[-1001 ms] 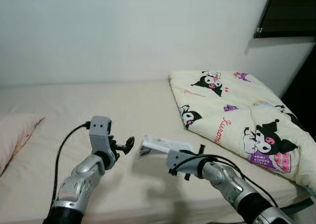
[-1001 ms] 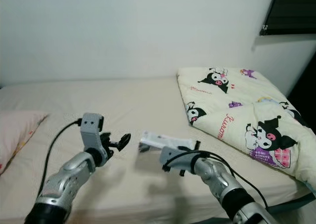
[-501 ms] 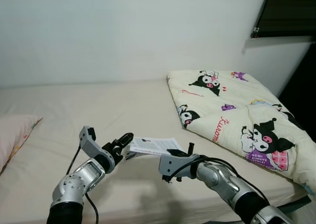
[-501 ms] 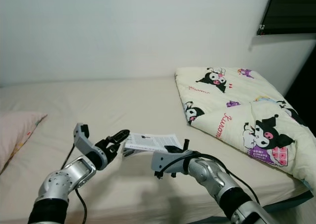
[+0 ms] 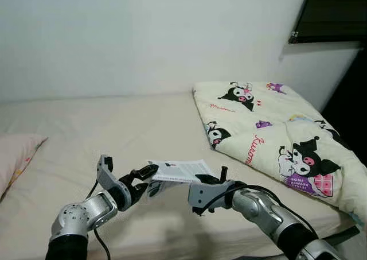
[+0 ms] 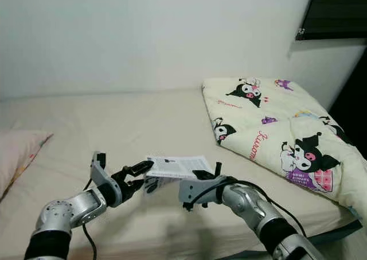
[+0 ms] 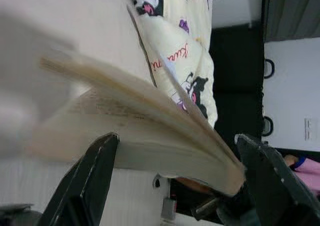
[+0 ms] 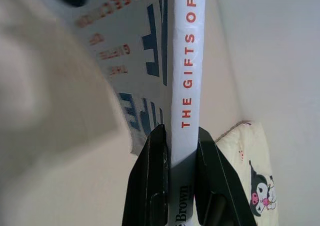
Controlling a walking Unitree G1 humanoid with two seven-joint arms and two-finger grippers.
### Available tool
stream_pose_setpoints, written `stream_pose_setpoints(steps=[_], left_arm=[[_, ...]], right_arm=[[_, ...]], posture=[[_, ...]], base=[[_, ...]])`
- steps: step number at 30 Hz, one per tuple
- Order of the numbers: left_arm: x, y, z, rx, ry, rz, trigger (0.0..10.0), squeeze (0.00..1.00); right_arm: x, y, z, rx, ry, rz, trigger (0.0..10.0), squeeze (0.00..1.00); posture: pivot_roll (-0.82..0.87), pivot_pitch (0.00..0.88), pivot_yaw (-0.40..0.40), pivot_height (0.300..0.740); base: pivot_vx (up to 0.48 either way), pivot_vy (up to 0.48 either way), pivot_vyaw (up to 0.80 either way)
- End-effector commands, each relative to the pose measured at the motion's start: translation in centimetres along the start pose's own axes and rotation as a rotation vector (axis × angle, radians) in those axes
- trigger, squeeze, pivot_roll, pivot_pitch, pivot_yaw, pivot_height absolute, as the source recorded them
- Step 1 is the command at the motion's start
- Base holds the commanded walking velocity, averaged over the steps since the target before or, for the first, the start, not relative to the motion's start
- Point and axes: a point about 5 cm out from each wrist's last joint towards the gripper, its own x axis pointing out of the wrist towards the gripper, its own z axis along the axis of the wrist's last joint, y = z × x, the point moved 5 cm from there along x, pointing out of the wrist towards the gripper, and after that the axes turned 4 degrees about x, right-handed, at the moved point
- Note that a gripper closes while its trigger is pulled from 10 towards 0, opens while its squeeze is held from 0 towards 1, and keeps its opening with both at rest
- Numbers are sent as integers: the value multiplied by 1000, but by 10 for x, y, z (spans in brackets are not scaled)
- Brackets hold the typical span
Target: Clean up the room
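A white paperback book [image 5: 179,170] hangs flat a little above the bed [image 5: 114,122]. My right gripper [image 5: 207,181] is shut on its spine [image 8: 187,61], whose red letters read "THE GIFTS OF". From the other side my left gripper [image 5: 147,177] stands open, and one black finger [image 7: 92,178] shows on each side of the fanned page edge [image 7: 135,136]. Both arms reach in low over the front of the mattress.
A folded cream blanket [image 5: 275,139] with cartoon prints lies on the right half of the bed. A pink pillow [image 5: 16,156] sits at the left edge. A white wall backs the bed, and a dark window [image 5: 332,10] is at the top right.
My left gripper has turned and moved in toward the book, so its fingers now flank the page edge. The right gripper has kept its hold and tipped the book flatter.
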Motion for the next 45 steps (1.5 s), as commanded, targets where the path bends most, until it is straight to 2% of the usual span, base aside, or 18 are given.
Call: stream_pose_setpoints(steps=[1, 7, 9, 11, 12, 13, 16, 17, 18, 21, 23, 28, 33, 34, 35, 37, 41, 45], left_arm=[[4, 0, -15, -20, 76, -10, 10000, 0], [11, 6, -5, -94, 21, 9, 10000, 0], [12, 9, -1, -80, 9, 27, 10000, 0], [12, 15, 6, -15, -6, 73, 10000, 0], [12, 15, 6, -15, -6, 73, 10000, 0], [9, 21, 16, 54, -42, 119, 10000, 0], [8, 24, 23, 99, -68, 147, 10000, 0], [3, 29, 35, 164, -115, 194, 10000, 0], [3, 29, 35, 164, -115, 194, 10000, 0], [-20, 42, 80, 346, -270, 330, 10000, 0], [-25, 44, 87, 387, -292, 360, 10000, 0], [-37, 51, 101, 403, -340, 403, 10000, 0], [-38, 52, 97, 391, -299, 368, 10000, 0], [-36, 53, 88, 372, -243, 346, 10000, 0], [-36, 53, 88, 372, -243, 346, 10000, 0], [-31, 56, 64, 346, -110, 309, 10000, 0], [-30, 60, 56, 320, -83, 312, 10000, 0], [-26, 54, 49, 281, -48, 257, 10000, 0]], right_arm=[[3, 0, 15, -18, -71, 2, 10000, 0], [3, 2, 22, -42, -116, 21, 10000, 0], [3, 3, 24, -49, -122, 28, 10000, 0], [3, 5, 24, -60, -128, 38, 10000, 0], [3, 5, 24, -60, -128, 38, 10000, 0], [3, 5, 23, -62, -126, 39, 10000, 0], [3, 5, 23, -63, -125, 39, 10000, 0], [3, 4, 21, -63, -117, 36, 10000, 0], [3, 4, 21, -63, -117, 36, 10000, 0], [-1, -4, 12, -61, -91, 16, 10000, 0], [-2, -6, 10, -61, -85, 11, 10000, 0], [-4, -12, 2, -61, -57, -8, 10000, 0], [-7, -24, -9, -65, -17, -45, 10000, 0], [-9, -27, -11, -65, -7, -55, 10000, 0], [-9, -27, -11, -65, -7, -55, 10000, 0], [-11, -33, -15, -67, 6, -71, 10000, 0], [-12, -36, -16, -67, 9, -79, 10000, 0], [-13, -38, -18, -67, 14, -85, 10000, 0]], posture=[[6, 0, -61, 730], [2, 1, -64, 730], [0, 4, -64, 730], [-2, 9, -65, 730], [-2, 9, -65, 730], [-3, 10, -64, 730], [-3, 10, -64, 730], [-4, 12, -63, 730], [-4, 12, -63, 730], [-1, 14, -61, 730], [0, 14, -61, 730], [2, 16, -61, 730], [1, 16, -58, 730], [1, 16, -58, 730], [1, 16, -58, 730], [0, 14, -56, 730], [-1, 14, -55, 730], [2, 13, -57, 730]], base=[[0, 0, 0], [0, 0, 0], [0, 0, 0], [0, 0, 0], [0, 0, 0], [0, 0, 0], [0, 0, 0], [0, 0, 0], [0, 0, 0], [0, 0, 0], [0, 0, 0], [0, 0, 0], [0, 0, 0], [0, 0, 0], [0, 0, 0], [0, 0, 0], [0, 0, 0], [0, 0, 0]])
